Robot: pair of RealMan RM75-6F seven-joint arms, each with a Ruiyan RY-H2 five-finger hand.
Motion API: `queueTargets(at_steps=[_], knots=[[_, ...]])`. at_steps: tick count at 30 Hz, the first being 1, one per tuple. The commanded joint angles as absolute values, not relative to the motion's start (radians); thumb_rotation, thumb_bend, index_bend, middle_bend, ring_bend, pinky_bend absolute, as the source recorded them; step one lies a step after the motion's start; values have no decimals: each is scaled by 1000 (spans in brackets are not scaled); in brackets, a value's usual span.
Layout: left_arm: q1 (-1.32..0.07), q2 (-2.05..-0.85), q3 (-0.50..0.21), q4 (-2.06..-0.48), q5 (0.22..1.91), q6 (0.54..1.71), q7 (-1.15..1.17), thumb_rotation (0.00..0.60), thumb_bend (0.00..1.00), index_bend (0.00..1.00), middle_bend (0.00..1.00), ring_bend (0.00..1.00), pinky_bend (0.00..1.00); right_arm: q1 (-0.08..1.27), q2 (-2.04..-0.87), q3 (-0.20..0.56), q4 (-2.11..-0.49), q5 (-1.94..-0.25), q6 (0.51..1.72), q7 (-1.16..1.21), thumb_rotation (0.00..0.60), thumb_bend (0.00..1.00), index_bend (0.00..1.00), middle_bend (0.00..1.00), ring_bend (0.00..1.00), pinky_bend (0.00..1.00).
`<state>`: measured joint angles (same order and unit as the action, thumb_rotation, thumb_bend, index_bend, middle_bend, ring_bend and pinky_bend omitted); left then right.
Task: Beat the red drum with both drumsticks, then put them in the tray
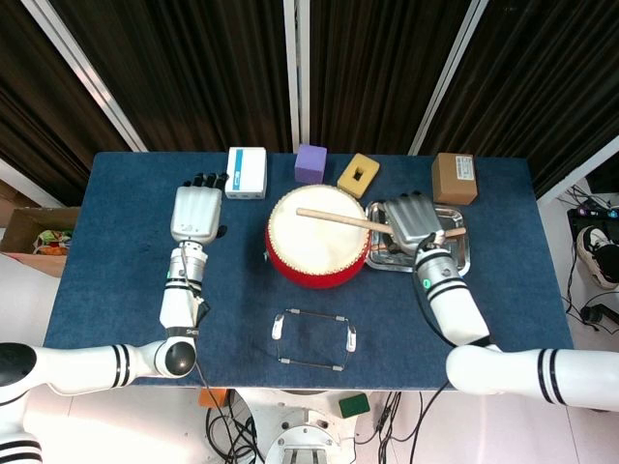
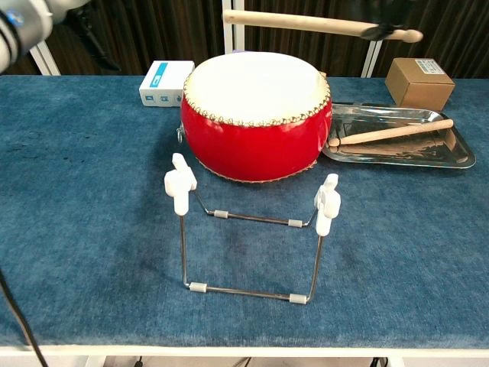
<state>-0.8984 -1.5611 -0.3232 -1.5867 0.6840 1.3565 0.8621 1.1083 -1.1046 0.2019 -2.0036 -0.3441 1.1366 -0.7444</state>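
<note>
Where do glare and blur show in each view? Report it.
Head view: even overhead light, the tray mirrors dark patches, the drumhead is bright but not blown out. Chest view: the tray reflects the drumstick lying in it; the moving hands and arm are blurred.

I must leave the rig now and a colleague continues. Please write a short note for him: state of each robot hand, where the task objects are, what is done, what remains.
Left robot hand: open, holds nothing, above the table left of the red drum.
Right robot hand: holds one drumstick raised level over the drum, at the tray's near-drum end.
Other drumstick: already lying in the metal tray.
Done: one stick is in the tray.
Left: lower the held stick into the tray and let go.
</note>
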Motion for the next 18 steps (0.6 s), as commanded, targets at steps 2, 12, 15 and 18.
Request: queueTargets(at_steps=[2, 12, 15, 18], knots=[[-822, -1498, -286, -1608, 738, 1361, 767, 600, 89, 213, 259, 235, 413, 985, -1006, 111, -1998, -456, 1075, -646, 600, 616, 665, 597, 379, 381], [-700, -1432, -242, -1635, 838, 1397, 607, 600, 88, 212, 260, 236, 412, 847, -925, -11, -1862, -620, 914, -531, 600, 625, 673, 602, 379, 383], [-681, -1425, -244, -1648, 852, 1399, 577, 600, 88, 212, 260, 235, 412, 852, -943, -31, -1805, -615, 863, -543, 600, 628, 674, 602, 379, 370], [-668, -1424, -253, -1657, 861, 1401, 555, 600, 88, 212, 260, 235, 412, 869, -991, -51, -1736, -620, 829, -584, 600, 628, 675, 602, 378, 356]])
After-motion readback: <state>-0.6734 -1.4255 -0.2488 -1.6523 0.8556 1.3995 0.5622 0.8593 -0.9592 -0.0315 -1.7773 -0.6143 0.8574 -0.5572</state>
